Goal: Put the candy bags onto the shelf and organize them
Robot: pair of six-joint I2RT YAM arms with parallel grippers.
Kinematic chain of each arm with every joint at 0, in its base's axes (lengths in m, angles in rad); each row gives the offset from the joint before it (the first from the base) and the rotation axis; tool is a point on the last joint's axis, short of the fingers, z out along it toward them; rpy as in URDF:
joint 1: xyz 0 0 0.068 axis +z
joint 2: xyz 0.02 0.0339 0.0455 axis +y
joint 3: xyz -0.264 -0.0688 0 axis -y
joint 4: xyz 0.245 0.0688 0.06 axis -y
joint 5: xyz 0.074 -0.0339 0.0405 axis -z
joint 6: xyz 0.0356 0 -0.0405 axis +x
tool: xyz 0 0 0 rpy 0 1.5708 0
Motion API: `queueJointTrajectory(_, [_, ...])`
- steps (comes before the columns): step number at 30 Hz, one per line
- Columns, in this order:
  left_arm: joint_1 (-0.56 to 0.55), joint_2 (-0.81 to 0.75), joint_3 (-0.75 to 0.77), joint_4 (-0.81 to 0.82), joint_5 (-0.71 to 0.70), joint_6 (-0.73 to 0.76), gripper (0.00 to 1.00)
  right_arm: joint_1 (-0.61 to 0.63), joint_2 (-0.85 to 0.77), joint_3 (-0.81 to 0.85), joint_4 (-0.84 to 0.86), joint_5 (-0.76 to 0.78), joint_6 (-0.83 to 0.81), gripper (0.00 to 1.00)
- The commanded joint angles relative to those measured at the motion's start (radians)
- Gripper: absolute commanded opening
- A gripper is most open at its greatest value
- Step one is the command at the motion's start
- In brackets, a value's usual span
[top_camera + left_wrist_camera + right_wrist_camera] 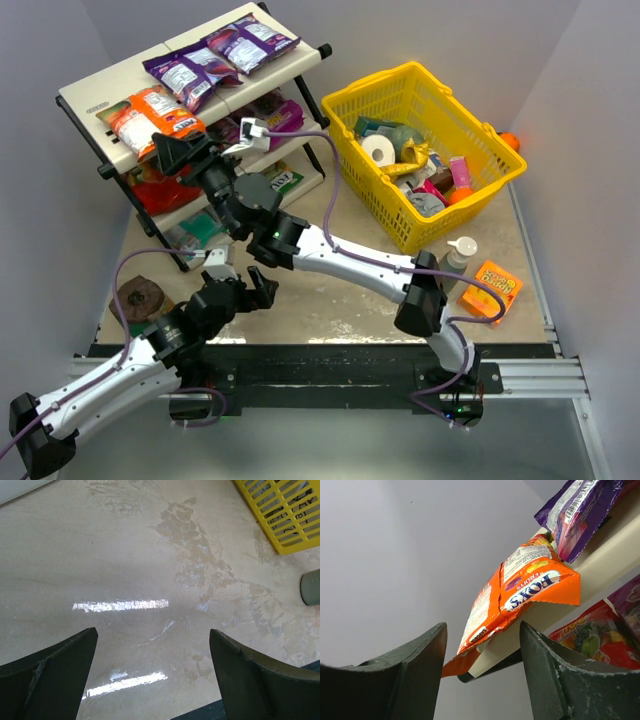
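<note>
Left pincer [153,645] was held apart over worktop [125,555]; right pincer [482,627] was parted, empty, beside an orange candy bag [530,587] on the shelf's [615,550] top tier. Placing was not yet done; the orange bag was still to be adjusted.

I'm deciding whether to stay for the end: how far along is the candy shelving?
Done: purple bags and an orange bag lie on the top tier of the shelf, a red bag and a green bag lower down. In hand: nothing; the right gripper stands open beside the orange bag, the left gripper open over the table. Left: pouches may remain in the yellow basket; I cannot tell.
</note>
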Motion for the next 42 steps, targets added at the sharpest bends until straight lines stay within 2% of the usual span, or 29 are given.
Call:
queueJointTrajectory(1, [-0.002, -0.015, 0.016, 0.020, -0.008, -0.002, 0.99, 0.007, -0.106, -0.089, 0.073, 0.024, -0.011, 0.59])
queueJointTrajectory(5, [-0.002, -0.014, 0.016, 0.020, -0.008, 0.000, 0.99, 0.007, -0.135, -0.132, 0.076, 0.031, 0.000, 0.37])
queueJointTrajectory(10, [-0.002, -0.011, 0.016, 0.023, -0.008, 0.000, 0.99, 0.005, -0.117, -0.112, 0.047, 0.015, 0.010, 0.21])
queueJointTrajectory(13, [-0.004, -0.014, 0.016, 0.022, -0.010, -0.002, 1.00, -0.003, -0.082, -0.063, 0.015, -0.011, 0.023, 0.05])
queueJointTrajectory(15, [-0.004, -0.017, 0.016, 0.020, -0.011, -0.002, 0.99, -0.009, -0.063, -0.028, -0.002, -0.033, 0.029, 0.00])
queueJointTrajectory(23, [-0.004, -0.020, 0.013, 0.022, -0.013, 0.000, 0.99, -0.032, 0.027, 0.086, -0.036, -0.081, 0.043, 0.00])
queueJointTrajectory(33, [-0.002, -0.020, 0.013, 0.023, -0.013, 0.002, 0.99, -0.072, 0.087, 0.133, -0.014, -0.128, 0.061, 0.00])
queueJointTrajectory(38, [-0.004, -0.018, 0.013, 0.025, -0.014, 0.002, 1.00, -0.070, 0.054, 0.047, 0.065, -0.174, 0.058, 0.00])
queueJointTrajectory(41, [-0.002, -0.018, 0.013, 0.023, -0.014, 0.002, 0.99, -0.070, 0.006, -0.021, 0.078, -0.183, 0.064, 0.14])
queueJointTrajectory(42, [-0.004, -0.017, 0.013, 0.025, -0.013, 0.002, 0.99, -0.070, -0.018, -0.038, 0.085, -0.191, 0.064, 0.26])
